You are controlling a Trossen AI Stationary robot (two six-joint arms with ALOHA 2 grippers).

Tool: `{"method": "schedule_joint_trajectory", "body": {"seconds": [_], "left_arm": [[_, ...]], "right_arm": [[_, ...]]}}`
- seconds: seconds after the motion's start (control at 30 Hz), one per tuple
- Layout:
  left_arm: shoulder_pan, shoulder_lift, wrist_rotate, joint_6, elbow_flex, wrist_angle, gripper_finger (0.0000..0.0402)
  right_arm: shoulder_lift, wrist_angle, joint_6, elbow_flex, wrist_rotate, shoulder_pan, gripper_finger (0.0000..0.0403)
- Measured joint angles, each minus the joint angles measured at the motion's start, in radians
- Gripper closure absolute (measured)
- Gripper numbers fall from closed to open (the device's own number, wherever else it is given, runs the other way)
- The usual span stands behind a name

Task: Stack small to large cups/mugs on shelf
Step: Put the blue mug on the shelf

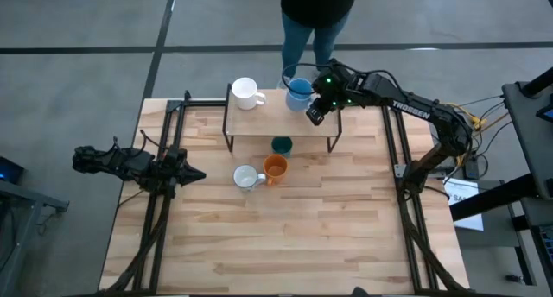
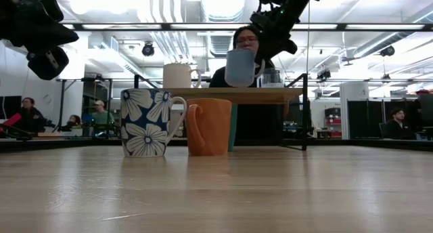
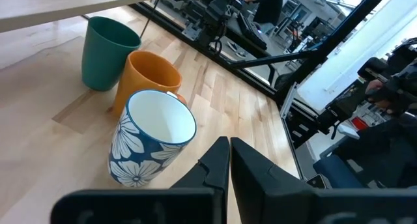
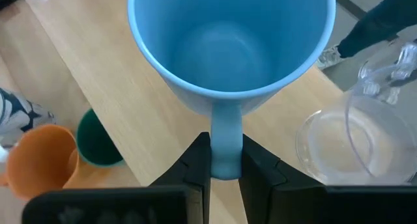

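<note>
From above, the right gripper (image 1: 316,104) is pinching the handle of the light blue ceramic mug (image 1: 299,91) over the small wooden shelf with black legs (image 1: 259,118); "TROSSEN" is printed in white on that arm. A plain white mug (image 1: 245,92) sits on the shelf too.

Low view: blue-and-white flower-patterned mug (image 2: 147,122) touches the orange mug (image 2: 209,126) on the table.

Left wrist: left gripper (image 3: 228,160) fully closed, empty, near the flower-patterned mug.

Right wrist: clear glass (image 4: 355,139) just beside the blue mug.
</note>
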Motion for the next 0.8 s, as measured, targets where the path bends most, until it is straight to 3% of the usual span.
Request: {"method": "schedule_joint_trajectory", "body": {"seconds": [0.8], "left_arm": [[0.0,0.0,0.0,-0.003,0.0,0.0,0.0402]], "right_arm": [[0.017,-0.019,-0.027,0.0,0.007,-0.016,0.0359]]}}
